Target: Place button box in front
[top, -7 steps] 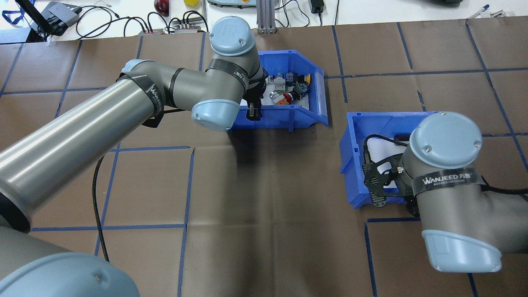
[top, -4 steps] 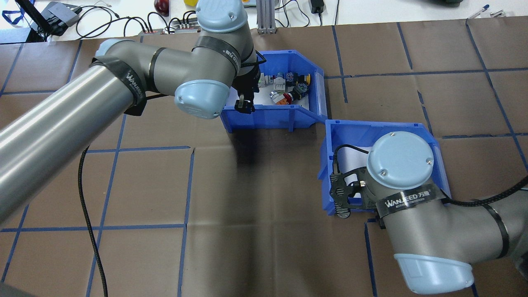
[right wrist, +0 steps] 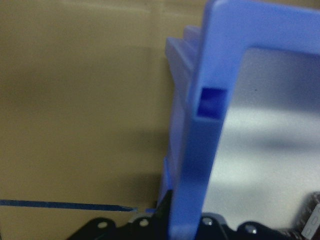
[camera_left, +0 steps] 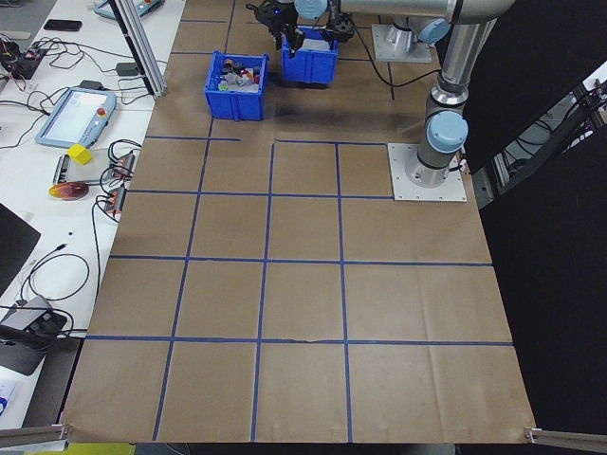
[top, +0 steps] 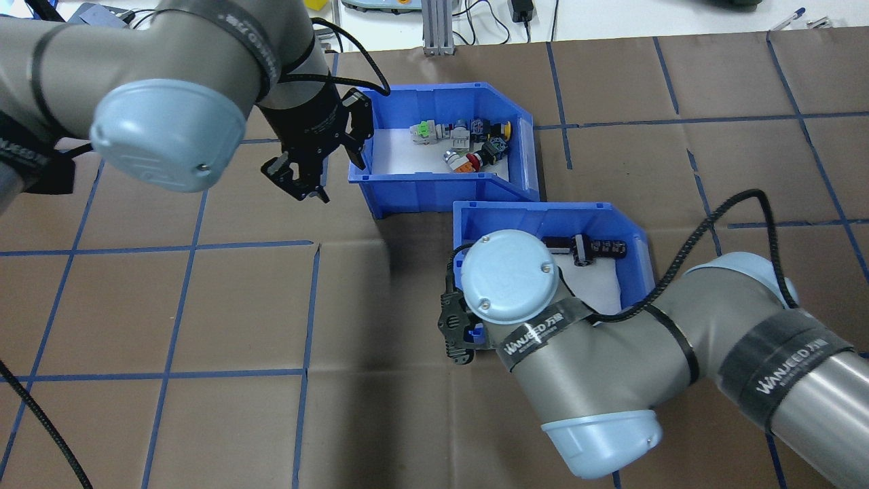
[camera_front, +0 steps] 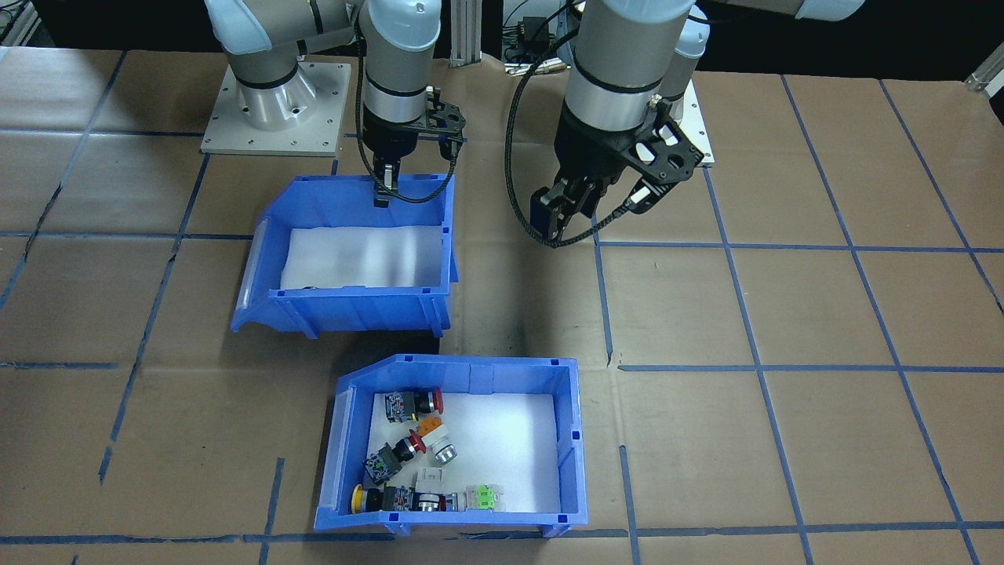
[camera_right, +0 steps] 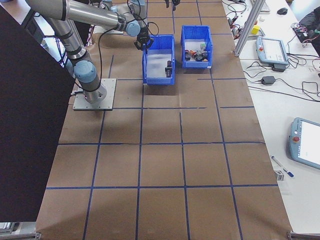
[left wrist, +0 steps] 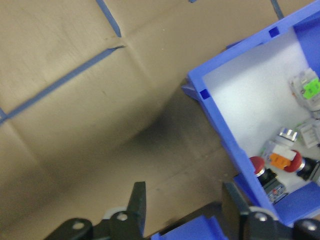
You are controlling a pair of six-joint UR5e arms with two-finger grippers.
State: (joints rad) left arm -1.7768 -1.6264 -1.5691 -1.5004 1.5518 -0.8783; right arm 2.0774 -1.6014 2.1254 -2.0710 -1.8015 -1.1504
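Note:
The button box (top: 434,187) (camera_front: 569,439) is a blue bin with red, yellow and green push-buttons (top: 468,146) on white foam; it rests on the table's far side from the robot. My left gripper (top: 299,182) (camera_front: 566,220) hangs open just off its left end, touching nothing; the left wrist view shows the fingers (left wrist: 136,202) apart over bare paper. A second blue bin (top: 543,210) (camera_front: 353,306) with dark cylindrical parts (top: 592,248) sits just robot-side of the button box. My right gripper (camera_front: 382,188) is shut on that bin's near wall (right wrist: 200,150).
Brown paper with a blue tape grid (top: 309,305) covers the table. Cables (top: 224,34) and an aluminium post (top: 434,27) lie beyond the far edge. The arms' base plates (camera_front: 274,110) are on the robot's side. A black cable (camera_front: 518,157) loops beside the left wrist.
My left gripper has come off the button box's near wall and swung away to the left. The right arm has dragged the second bin leftward, close to the button box's near side.

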